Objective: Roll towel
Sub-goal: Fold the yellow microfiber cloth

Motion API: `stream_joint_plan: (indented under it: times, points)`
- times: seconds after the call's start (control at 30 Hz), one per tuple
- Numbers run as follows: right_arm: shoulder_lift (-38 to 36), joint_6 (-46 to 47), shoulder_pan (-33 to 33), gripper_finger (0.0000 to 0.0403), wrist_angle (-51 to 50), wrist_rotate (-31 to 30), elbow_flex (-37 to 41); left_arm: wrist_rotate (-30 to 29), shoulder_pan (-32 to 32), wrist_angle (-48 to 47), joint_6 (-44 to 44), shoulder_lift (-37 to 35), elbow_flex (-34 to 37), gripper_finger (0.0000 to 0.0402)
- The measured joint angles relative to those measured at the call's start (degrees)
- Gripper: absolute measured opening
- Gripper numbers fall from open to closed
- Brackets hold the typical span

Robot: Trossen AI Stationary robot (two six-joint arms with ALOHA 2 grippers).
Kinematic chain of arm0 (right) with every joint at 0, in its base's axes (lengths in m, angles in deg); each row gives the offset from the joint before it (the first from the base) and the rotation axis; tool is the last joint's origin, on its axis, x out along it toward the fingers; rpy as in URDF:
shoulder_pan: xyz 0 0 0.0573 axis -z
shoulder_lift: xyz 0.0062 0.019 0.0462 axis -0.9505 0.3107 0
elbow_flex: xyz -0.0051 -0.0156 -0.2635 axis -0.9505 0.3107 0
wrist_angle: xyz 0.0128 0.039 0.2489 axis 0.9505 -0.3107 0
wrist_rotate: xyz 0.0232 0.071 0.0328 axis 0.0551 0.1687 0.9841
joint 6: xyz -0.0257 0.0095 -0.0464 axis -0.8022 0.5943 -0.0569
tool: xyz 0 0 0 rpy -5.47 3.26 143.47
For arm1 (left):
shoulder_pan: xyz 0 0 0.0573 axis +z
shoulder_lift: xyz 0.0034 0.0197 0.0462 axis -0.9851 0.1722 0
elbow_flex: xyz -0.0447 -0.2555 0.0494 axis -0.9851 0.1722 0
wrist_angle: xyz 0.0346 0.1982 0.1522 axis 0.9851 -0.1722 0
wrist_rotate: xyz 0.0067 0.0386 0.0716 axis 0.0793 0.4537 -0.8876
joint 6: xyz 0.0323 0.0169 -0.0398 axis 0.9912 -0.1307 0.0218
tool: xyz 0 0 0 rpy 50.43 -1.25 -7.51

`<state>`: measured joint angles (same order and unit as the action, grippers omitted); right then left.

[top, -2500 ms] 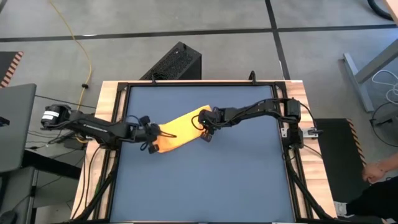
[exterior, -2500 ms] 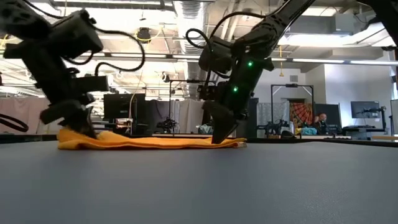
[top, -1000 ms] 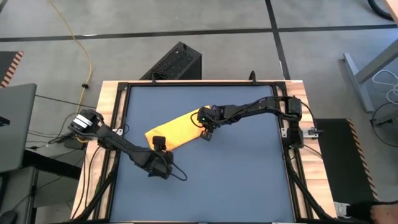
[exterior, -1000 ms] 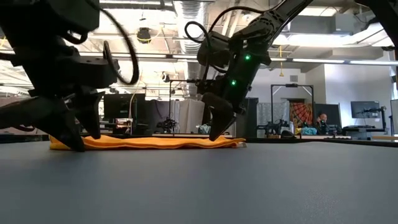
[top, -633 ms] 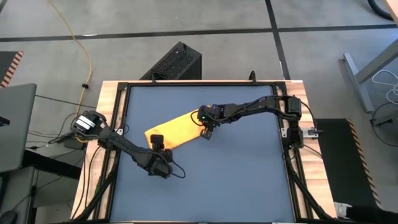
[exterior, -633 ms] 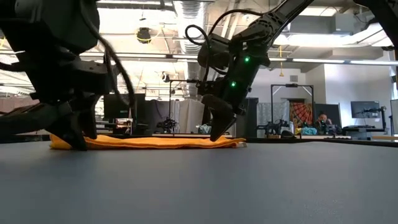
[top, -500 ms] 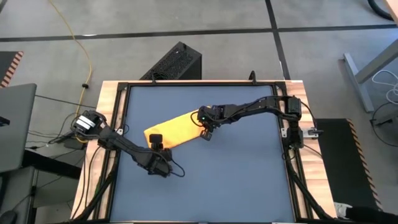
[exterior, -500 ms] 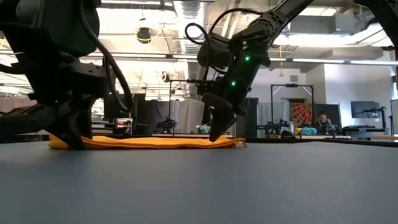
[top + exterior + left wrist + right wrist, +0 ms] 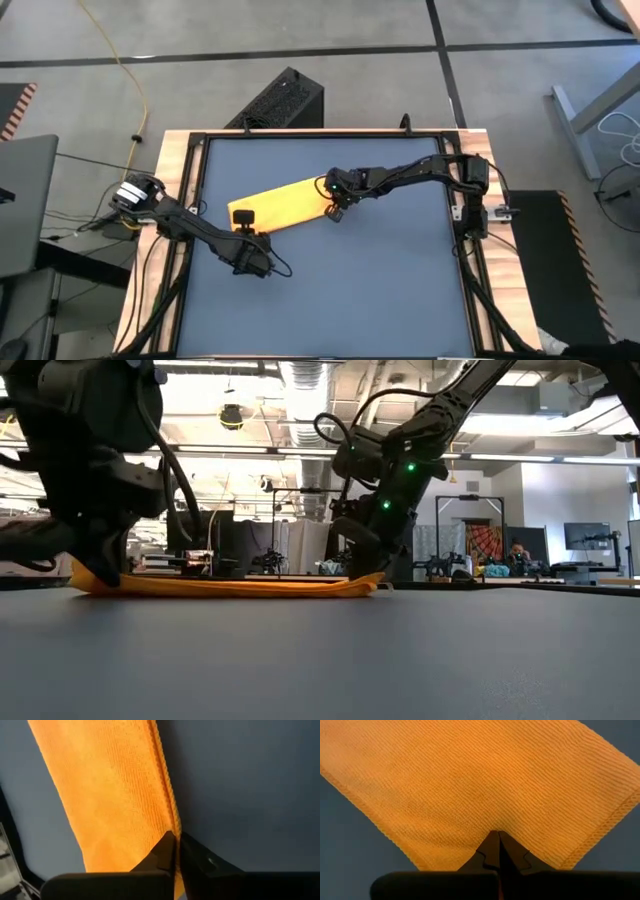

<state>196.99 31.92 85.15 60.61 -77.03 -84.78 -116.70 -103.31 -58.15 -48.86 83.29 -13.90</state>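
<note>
– Now that the towel (image 9: 278,205) has been drawn out flatter mid-table, are you ready to roll?

– You've got the left gripper (image 9: 175,851) pinched on its long edge, the right gripper (image 9: 498,851) pinched at the far end; nothing's rolled.

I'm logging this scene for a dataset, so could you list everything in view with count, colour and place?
towel: one, yellow, lying flat as a long strip across the middle of the table.
table: one, dark blue-grey top with a wooden rim, centre of the high view.
black box: one, on the floor beyond the table's far edge.
yellow cable: one, on the floor at far left.
left gripper: one, dark, fingers shut on the towel's long edge at its left end.
right gripper: one, dark, fingers shut on the towel near its right end.
</note>
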Motion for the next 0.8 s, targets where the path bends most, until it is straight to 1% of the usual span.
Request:
stream_joint_plan:
  times: [0.2,0.33,0.57,0.7,0.8]
  points:
    - [0.1,0.3,0.0,0.0017,0.9,-0.1,-0.1,0.0,1.3,-3.5,2.2,-5.9,-0.1,0.0002]
    - [0.2,0.3,0.0,0.0017,0.4,0.0,-0.1,4.3,1.7,-5.5,2.9,-9.0,-0.1,0.0008]
    - [0.2,0.3,0.0,0.0017,0.4,0.0,0.0,10.6,1.7,-10.1,3.6,-11.4,-0.2,0.0061]
    - [0.3,-0.1,0.0,0.0017,0.4,0.1,0.0,12.3,1.5,-10.9,3.7,-11.4,-0.2,0.0093]
    - [0.3,-0.1,0.0,0.0017,0.3,0.1,0.0,12.6,1.1,-10.5,4.2,-11.4,-0.2,0.0109]
